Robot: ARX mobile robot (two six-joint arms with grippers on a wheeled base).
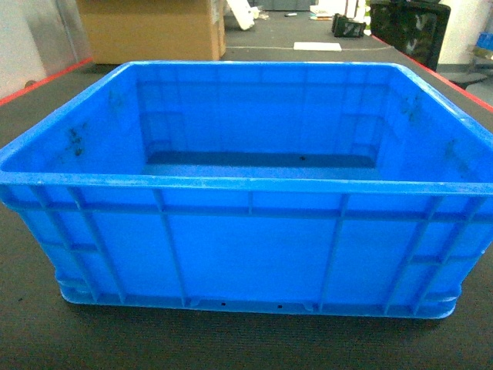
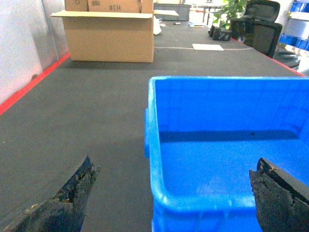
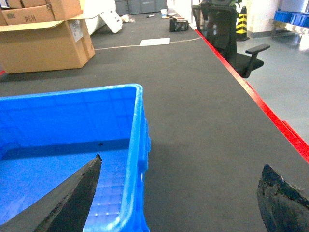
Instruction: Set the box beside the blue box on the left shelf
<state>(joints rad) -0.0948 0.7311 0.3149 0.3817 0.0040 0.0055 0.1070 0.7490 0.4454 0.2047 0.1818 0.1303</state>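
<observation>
While the box [image 1: 246, 254] sits empty on the dark table straight ahead of you, nothing of the job looks done: no left shelf or second blue box shows in any view. Your left gripper [image 2: 176, 195] and right gripper [image 3: 181, 198] both stand spread wide, each still short of the box. Gripping, lifting, carrying and placing all remain.

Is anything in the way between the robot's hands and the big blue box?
Nothing visible is. The left gripper is open short of the near left corner of the box, and the right gripper is open short of its near right corner. The box looks empty inside.
</observation>
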